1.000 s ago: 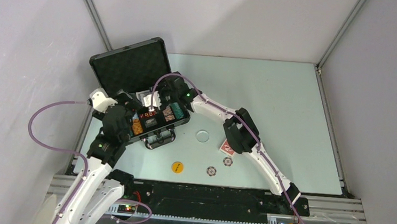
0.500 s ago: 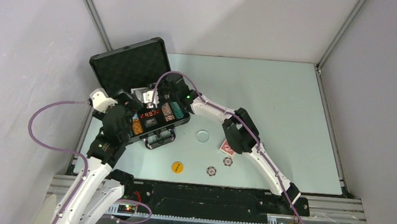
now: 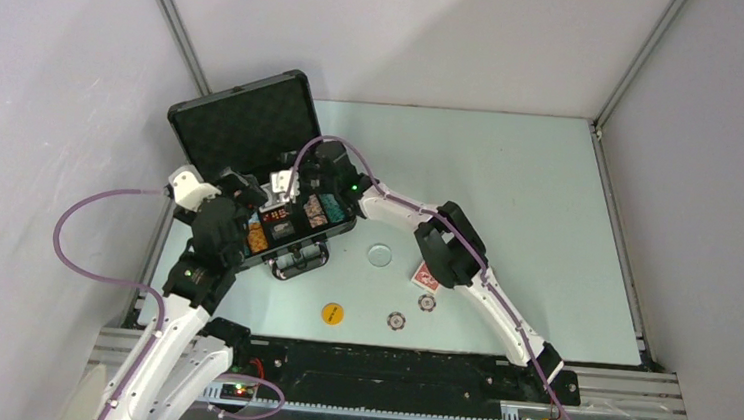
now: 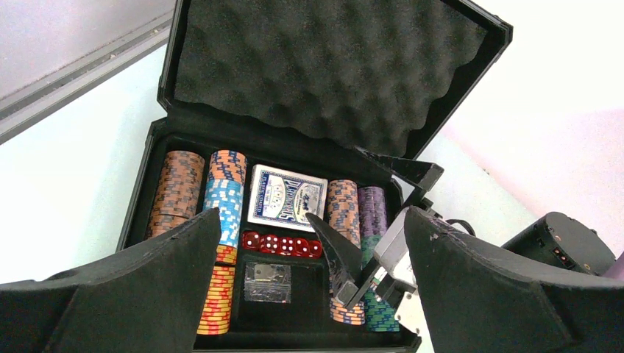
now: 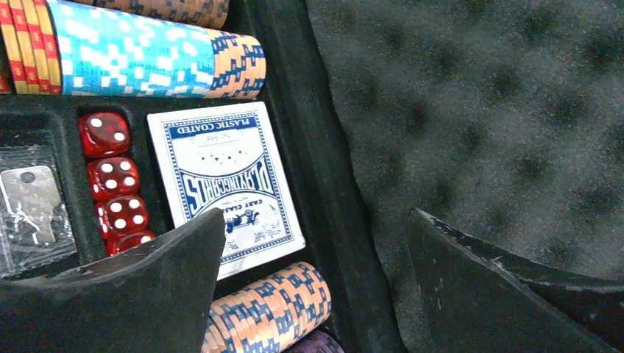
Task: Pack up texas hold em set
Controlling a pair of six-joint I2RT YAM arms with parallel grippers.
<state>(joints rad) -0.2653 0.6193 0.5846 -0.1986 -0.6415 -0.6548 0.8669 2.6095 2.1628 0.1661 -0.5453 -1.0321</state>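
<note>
Case: you have one black briefcase (image 3: 239,124) standing open at the left of the top view, on the desk (image 3: 511,181), its foam lid raised toward the top of the frame.
Chips in case: you can count four columns of striped chips (image 4: 176,193) lying on edge, two left of the middle wells and two right.
Decks: one blue deck (image 5: 224,184) lies flat in the case. One red deck (image 3: 425,274) lies out mid-frame, partly under the right arm.
Dice: red dice (image 5: 110,176) sit in a row beside the blue deck. Five show.
Key: one key bag (image 4: 266,282) lies below the dice.
Loose chips: two loose chips (image 3: 427,302) lie below the red deck.
Discs: one clear disc (image 3: 380,255) and one yellow disc (image 3: 333,313) lie apart.
Right gripper: your right gripper (image 5: 315,220) hangs over the case, jaws wide, nothing between.
Left gripper: your left gripper (image 4: 313,215) has jaws wide and is empty.
</note>
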